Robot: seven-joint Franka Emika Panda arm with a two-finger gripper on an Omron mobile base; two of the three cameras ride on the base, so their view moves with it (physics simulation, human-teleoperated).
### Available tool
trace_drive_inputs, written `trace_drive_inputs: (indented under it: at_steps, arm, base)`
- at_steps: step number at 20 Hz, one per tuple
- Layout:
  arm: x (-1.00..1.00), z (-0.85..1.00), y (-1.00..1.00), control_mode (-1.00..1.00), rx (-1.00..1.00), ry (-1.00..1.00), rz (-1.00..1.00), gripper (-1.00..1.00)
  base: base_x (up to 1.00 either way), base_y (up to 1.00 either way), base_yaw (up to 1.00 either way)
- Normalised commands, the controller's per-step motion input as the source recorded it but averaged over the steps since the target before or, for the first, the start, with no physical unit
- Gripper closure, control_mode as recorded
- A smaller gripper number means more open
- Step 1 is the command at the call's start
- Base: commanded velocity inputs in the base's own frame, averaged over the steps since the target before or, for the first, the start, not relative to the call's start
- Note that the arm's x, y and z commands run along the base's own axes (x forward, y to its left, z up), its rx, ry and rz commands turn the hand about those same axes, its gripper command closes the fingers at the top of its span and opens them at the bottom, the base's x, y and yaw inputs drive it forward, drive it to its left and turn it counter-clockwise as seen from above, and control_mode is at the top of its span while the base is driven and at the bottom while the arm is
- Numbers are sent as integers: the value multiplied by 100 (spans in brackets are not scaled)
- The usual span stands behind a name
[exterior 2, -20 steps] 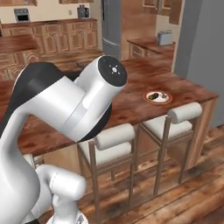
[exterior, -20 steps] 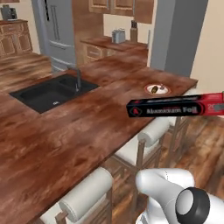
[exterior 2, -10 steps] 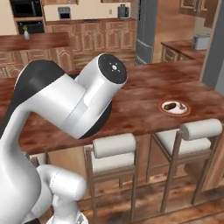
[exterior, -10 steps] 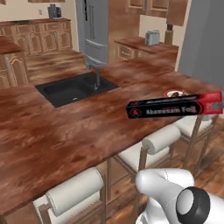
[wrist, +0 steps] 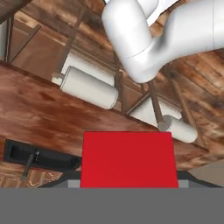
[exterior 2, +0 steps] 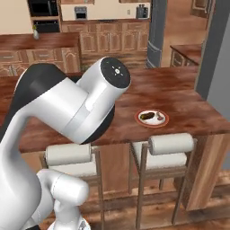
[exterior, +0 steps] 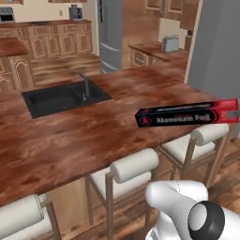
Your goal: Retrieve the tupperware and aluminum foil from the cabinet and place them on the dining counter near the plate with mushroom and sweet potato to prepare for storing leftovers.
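The gripper [wrist: 129, 186] grips the aluminum foil [exterior: 187, 115] held level above the dining counter [exterior: 70, 140].

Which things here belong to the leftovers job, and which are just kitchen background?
Job: aluminum foil carried above the dining counter; plate of food on that counter.
Background: sink, faucet, stools, toaster, fridge.
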Motion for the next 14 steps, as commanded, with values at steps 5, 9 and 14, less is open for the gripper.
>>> trace_drive_inputs:
  at_steps: [5,9,14]
  arm:
    - [0,0,0,100,0,0,0,100]
    - [0,0,0,100,0,0,0,100]
    - [0,0,0,100,0,0,0,100]
  base:
    - [42,-100,39]
    - [50,-100,42]
    - [82,-83,46]
